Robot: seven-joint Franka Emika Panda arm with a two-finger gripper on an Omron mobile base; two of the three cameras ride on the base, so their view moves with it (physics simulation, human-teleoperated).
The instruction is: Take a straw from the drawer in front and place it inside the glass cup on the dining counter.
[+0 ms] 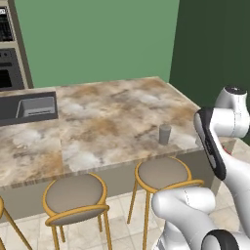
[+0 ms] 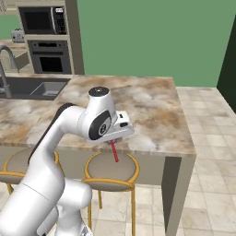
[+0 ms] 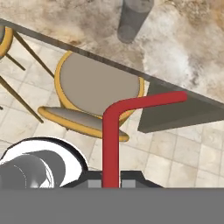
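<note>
Ahead of me the dining counter (image 1: 97, 122) ran long and marbled, brown and beige, carrying the glass cup (image 1: 165, 134) upright near its front edge toward the right end, with a dark sink (image 1: 29, 107) set into its far left part.

green walls (image 1: 97, 39) stand far beyond me. round gold-framed stools (image 1: 75, 197) sit near on beige floor tiles (image 2: 207, 184); a wall oven (image 2: 48, 55) far left.
</note>
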